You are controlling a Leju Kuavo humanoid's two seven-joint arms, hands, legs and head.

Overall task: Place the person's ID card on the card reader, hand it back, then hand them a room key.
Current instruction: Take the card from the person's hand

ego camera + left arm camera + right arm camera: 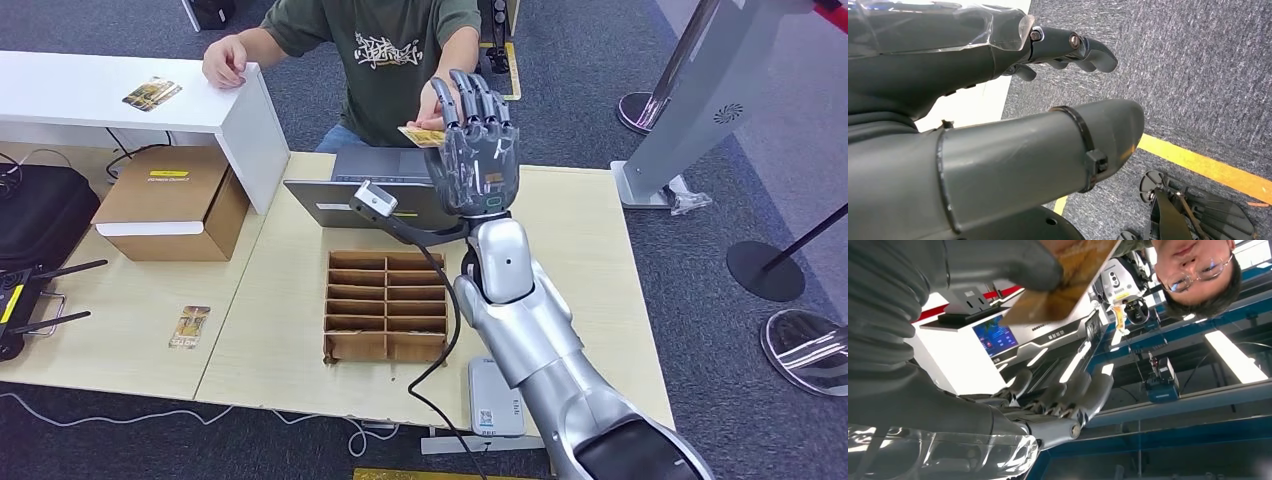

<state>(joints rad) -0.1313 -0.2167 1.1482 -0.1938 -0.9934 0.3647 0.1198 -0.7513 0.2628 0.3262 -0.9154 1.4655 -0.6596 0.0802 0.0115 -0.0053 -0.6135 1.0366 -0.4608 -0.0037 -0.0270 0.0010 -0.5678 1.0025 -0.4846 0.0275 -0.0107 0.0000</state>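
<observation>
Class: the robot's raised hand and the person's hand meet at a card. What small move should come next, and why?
Probably the right hand should keep its grip and draw the card back, since the person's hand appears to be handing it over, though the contact is partly hidden.

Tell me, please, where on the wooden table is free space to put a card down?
Bare patches: on the wooden table right of the right hand and arm, and between the cardboard box and the compartment tray. It is crowded around the laptop, where the person's hand meets the card.
</observation>
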